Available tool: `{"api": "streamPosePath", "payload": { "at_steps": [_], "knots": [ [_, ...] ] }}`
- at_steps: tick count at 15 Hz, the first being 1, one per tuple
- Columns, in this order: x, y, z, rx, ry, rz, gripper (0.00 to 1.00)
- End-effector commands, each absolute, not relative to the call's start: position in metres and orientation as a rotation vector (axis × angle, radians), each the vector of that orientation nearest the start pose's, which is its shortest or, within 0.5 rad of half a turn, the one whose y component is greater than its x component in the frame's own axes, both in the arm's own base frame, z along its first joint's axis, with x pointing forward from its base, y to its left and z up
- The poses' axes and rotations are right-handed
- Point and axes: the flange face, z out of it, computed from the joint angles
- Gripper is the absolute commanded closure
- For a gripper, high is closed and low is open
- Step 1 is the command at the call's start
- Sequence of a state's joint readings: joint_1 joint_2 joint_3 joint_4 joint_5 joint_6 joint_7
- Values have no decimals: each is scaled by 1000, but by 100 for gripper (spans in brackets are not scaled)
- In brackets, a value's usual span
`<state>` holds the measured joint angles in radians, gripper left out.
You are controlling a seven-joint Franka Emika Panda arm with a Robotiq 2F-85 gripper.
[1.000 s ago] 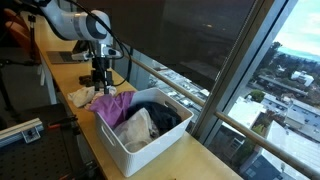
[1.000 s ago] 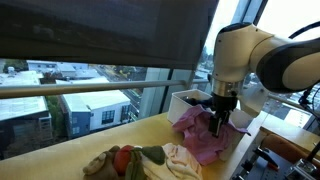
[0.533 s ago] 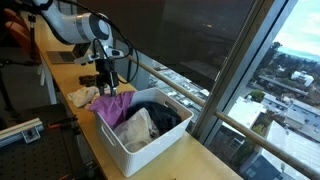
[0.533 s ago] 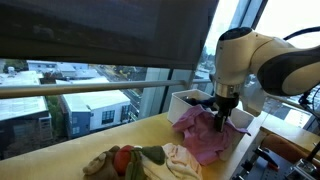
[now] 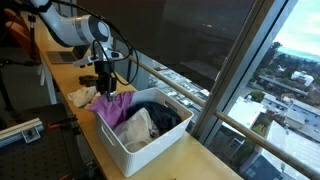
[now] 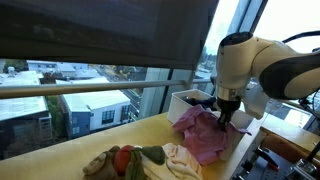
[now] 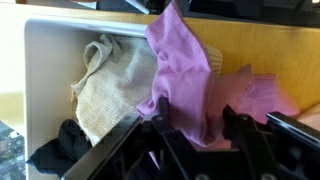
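Pink cloth (image 7: pixel 185 70) lay draped over the rim of the white bin (image 5: pixel 160 152), spilling toward the surface (image 6: pixel 60 150). The wrist view showed the pincer (image 7: pixel 195 130) straddling a raised fold; could not tell whether it was clamped. Same view showed a beige towel (image 7: pixel 105 85) inside the bin. An exterior view caught a clothes heap (image 6: pixel 140 160) nearby.

Cloth (image 5: pixel 112 106) across bin (image 5: pixel 126 150) edge (tool (image 5: pixel 104 88) above); pile (image 5: pixel 82 97) beside
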<state>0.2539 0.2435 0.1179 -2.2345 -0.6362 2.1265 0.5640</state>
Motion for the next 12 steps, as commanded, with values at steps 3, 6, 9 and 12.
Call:
{"api": "streamPosePath", "payload": {
  "at_steps": [3, 6, 9, 12],
  "knots": [
    [487, 166, 283, 2577, 301, -48, 95],
    [493, 169, 330, 2579, 277, 35, 100],
    [503, 156, 397, 2579, 213, 131, 99],
    [515, 129, 472, 2560, 115, 240, 99]
  ]
}}
